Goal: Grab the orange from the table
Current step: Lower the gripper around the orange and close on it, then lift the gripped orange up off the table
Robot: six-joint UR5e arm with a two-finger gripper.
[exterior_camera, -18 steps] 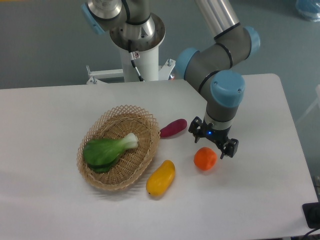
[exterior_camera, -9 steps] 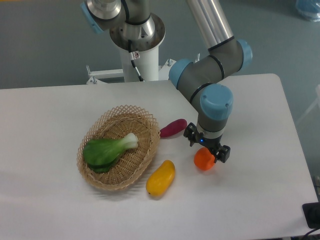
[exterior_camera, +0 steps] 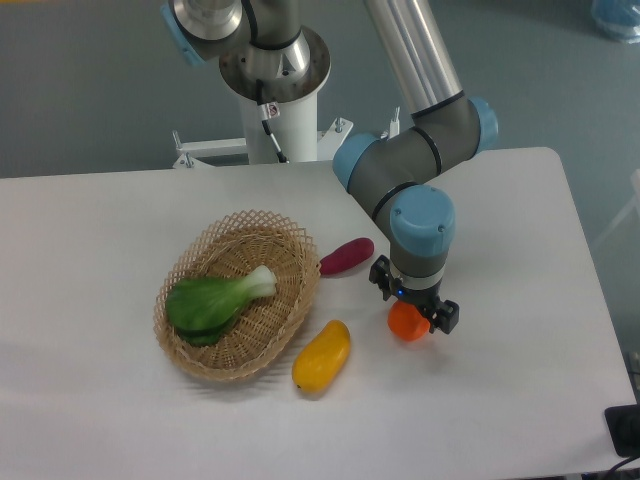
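End effector: mine (exterior_camera: 414, 306) hangs straight down over the orange, one finger at about 10 o'clock of the fruit and the other at about 4 o'clock. The jaws are spread to either side of it; whether the pads already touch the skin I cannot tell, so I call it open around the fruit, not gripping.

Orange: it (exterior_camera: 407, 322) sits on the table (exterior_camera: 90, 240), right of centre and partly hidden under my wrist — only its upper right is hidden.

Why I stand this way: coming from directly above lets the fingers straddle a round thing at its widest part, so it should not squirt sideways when I close.

Mango: the yellow one (exterior_camera: 322, 355) lies at about 8 o'clock of the orange, near but apart, clear of my fingers.

Purple vegetable: it (exterior_camera: 346, 256) lies at about 10 o'clock of the orange, just beside the basket rim, close to my nearer finger but not touching it as far as I can see.

Basket: the woven one (exterior_camera: 245, 226) holds a leafy green (exterior_camera: 214, 298), well to 9 o'clock — out of my way.

Step in hand: I judge the descent about done; closing comes next, then the lift.

Risk: a smooth round skin may roll if one finger meets it first.
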